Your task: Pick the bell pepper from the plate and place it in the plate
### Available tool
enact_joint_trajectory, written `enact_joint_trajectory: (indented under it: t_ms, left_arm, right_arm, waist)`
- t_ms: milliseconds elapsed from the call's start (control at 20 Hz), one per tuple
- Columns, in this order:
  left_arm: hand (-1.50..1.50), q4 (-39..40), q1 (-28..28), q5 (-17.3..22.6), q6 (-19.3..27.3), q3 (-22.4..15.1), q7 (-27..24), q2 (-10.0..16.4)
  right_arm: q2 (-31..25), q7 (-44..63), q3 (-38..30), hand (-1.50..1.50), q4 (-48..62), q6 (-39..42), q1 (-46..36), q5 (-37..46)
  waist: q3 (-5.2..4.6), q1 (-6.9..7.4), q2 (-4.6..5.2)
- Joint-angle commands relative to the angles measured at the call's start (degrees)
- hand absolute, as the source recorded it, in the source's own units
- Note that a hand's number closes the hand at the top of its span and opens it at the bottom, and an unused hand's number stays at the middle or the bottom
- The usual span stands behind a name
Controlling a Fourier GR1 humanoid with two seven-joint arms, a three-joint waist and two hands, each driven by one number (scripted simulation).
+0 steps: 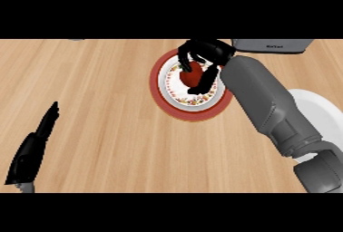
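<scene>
- Head view gives us the wooden counter (100, 99) from steeply above, and we read it from the left edge across.
- At the lower left we see the left hand (30, 154), black and well apart from everything else. Its fingers are straight and released, pointing toward the far side of the counter, and it holds nothing.
- Right of centre, toward the far side, we find the red-rimmed plate (159, 93), with a white middle and a speckled ring of pattern inside the red band.
- The bell pepper (190, 78), red, lies over the white middle of this plate. We cannot tell whether it rests on the plate or is raised just off it.
- The right hand (208, 50) is on the pepper from the far side. Its fingers are curled round it, one down the left flank and another along the right and near side, so only part of the red skin shows.
- The right forearm (268, 104), grey, runs from the lower right corner up to that hand and crosses the right side of the red rim.
- Beside the forearm, at the right edge, we see the white plate (323, 113), partly hidden by the arm.
- At the top right, just beyond the hand, sits a grey box (271, 45) with lettering too small for us to read.
</scene>
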Motion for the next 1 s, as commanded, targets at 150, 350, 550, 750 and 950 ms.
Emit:
enact_joint_trajectory:
  t_ms: [150, 350, 550, 750, 950]
  left_arm:
    - [0.0, 2.6, -3.74, 0.11, -0.63, 1.21, -0.24, 0.34]
    - [0.0, 0.7, 1.12, 1.61, -2.81, 2.24, -1.62, 1.22]
    - [0.0, -1.58, 1.31, -0.96, -0.45, 0.35, -0.07, -0.43]
    - [0.0, 1.07, -0.3, -0.43, -0.66, 1.29, -1.14, -0.41]
    - [0.0, -0.58, 0.19, -1.35, -0.28, 0.0, -0.85, -1.32]
  right_arm:
    - [4.71, 8.02, -3.16, -1.5, 7.44, -3.57, -1.8, -0.66]
    - [4.96, 3.53, -4.49, -1.5, 7.12, -5.05, 1.89, -1.3]
    - [4.36, 3.87, -11.8, -1.5, 6.24, -2.36, 0.04, -8.47]
    - [1.78, 5.73, -18.12, -1.5, 6.73, -4.63, -1.09, -13.97]
    - [-5.63, 9.11, -21.97, -1.5, 9.35, 0.68, -3.05, -17.17]
  waist:
    - [-0.02, 0.26, 0.46]
    - [0.02, -0.07, 0.06]
    - [0.05, -0.2, -0.04]
    - [0.03, -0.13, 0.28]
    - [0.06, 0.91, 0.67]
